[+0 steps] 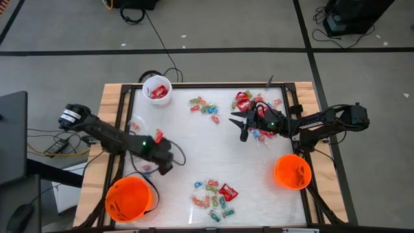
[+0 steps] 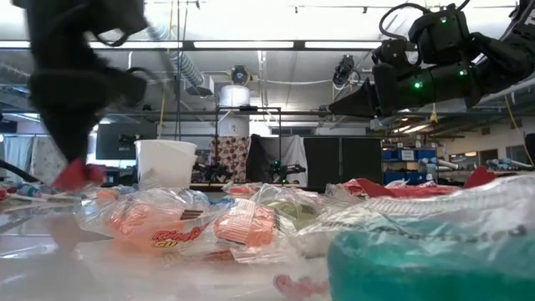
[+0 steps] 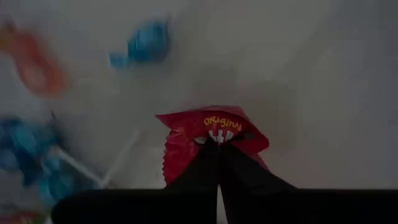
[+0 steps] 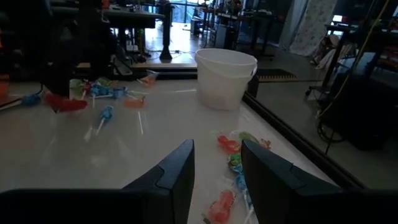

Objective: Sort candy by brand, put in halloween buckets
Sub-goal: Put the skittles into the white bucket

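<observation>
left gripper (image 3: 219,144) clenched on red packet (image 3: 211,134), lower left of high view, near the table (image 1: 187,145) left rim and one orange bucket (image 1: 128,199) | right gripper (image 4: 216,163) released, upper right over candy | centre open | white pail (image 1: 157,89) top-left | packet writing unclear

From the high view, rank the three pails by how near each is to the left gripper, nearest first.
The left gripper is shut on a red packet.
1. Left orange pail, at the table's near-left corner, just below the gripper.
2. White pail, at the far-left edge, holding red packets.
3. Right orange pail, across the table by the right arm.
</observation>
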